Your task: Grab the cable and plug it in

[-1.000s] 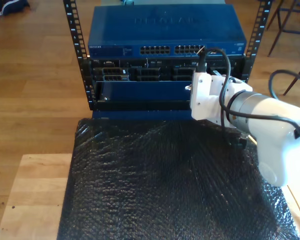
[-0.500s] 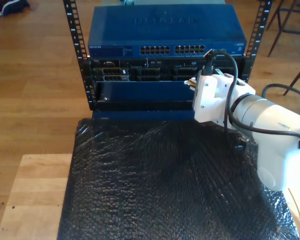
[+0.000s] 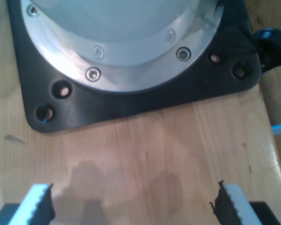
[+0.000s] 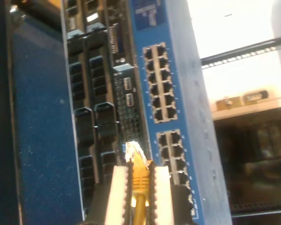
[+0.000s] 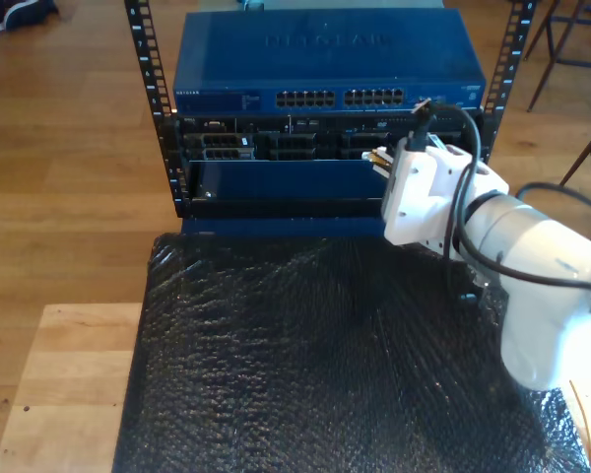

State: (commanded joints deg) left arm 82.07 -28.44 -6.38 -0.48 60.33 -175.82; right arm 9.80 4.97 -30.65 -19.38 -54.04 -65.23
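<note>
The second tool [image 4: 139, 197] is clamped on the thin pale-yellow network cable [image 4: 139, 174], whose clear plastic plug [image 4: 133, 152] hangs just short of the blue rack-mounted network switch [image 4: 178, 93]. The plug looks slightly tilted; pushed on like this, it could jam beside a port. The first tool [image 3: 131, 206] stands apart over the pale wooden worktop [image 3: 150, 150].
</note>
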